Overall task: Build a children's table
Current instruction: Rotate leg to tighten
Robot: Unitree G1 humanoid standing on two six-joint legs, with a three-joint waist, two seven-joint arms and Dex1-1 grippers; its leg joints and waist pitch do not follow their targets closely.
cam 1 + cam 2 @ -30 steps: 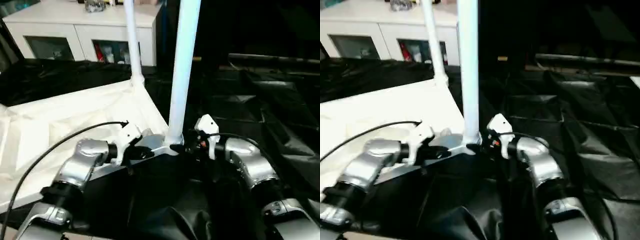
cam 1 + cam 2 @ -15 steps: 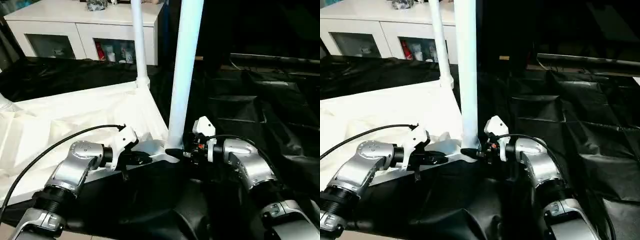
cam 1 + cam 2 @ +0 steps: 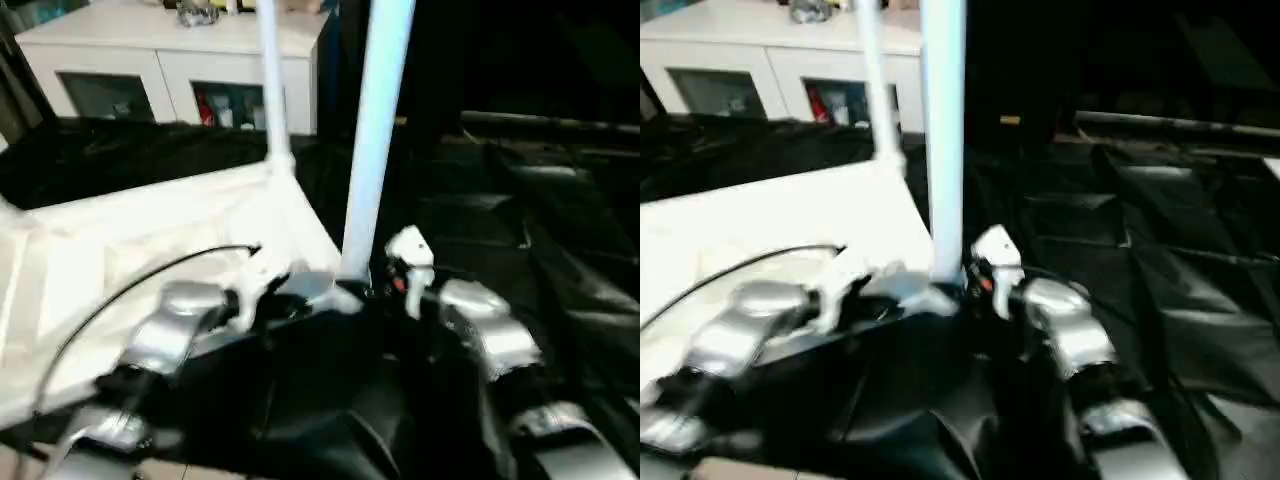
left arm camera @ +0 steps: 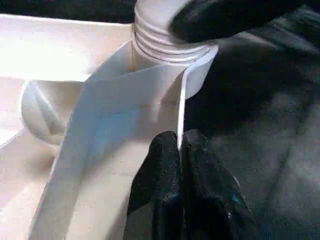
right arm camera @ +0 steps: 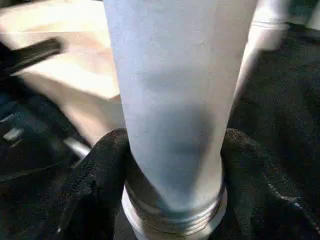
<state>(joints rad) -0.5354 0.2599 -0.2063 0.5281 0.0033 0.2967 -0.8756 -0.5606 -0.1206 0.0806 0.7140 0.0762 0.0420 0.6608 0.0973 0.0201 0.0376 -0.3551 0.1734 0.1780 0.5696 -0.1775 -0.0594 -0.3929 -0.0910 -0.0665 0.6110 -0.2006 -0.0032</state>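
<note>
Currently the children's table (image 3: pixel 150 240) lies upside down across the left half of the head views, its ribbed underside facing up, on a surface draped in black sheeting (image 3: pixel 560 260). Two white tube legs stand upright from it: the near leg (image 3: pixel 375 140) rises at frame centre from the table's near right corner, and the far leg (image 3: pixel 270 90) stands behind it toward the upper left centre.

Left gripper (image 4: pixel 180 150): fingers pressed together, pinching the thin white wall at the table's corner just beside the near leg's threaded socket, as seen in the left wrist view. In the head view it sits at lower centre-left, at the table's edge.

Right gripper (image 5: pixel 172 165): its black fingers (image 5: pixel 100 180) stand spread either side of the near leg's base, close against the tube just above the threaded collar. Whether they press on it cannot be told.

A white cabinet (image 3: pixel 170 60) with glass-fronted compartments stands at the upper left, behind the table.
</note>
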